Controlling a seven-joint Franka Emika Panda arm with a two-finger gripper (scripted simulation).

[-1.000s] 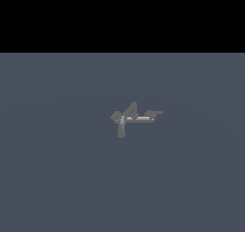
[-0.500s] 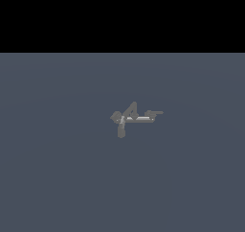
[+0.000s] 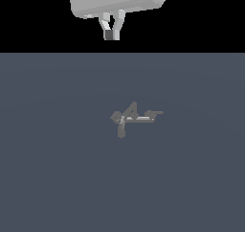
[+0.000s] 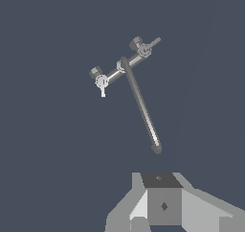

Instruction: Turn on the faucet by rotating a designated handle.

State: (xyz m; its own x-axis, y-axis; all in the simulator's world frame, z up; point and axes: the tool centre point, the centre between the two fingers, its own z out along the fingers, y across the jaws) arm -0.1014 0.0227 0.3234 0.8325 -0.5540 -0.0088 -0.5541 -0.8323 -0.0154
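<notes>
End effector [image 3: 112, 33] is hanging closed and empty, well above the faucet [image 3: 133, 117]; it can stay closed, descending beside the handle [image 3: 155, 113] to push it round

no readable text or markings anywhere

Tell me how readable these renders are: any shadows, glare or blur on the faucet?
Exterior view: flat, even light, no cast shadows; the faucet is tiny and coarse, its bars merging; the gripper stands against a black band. Wrist view: sharper, with bright highlights on the tube and the long spout; no blur.
</notes>
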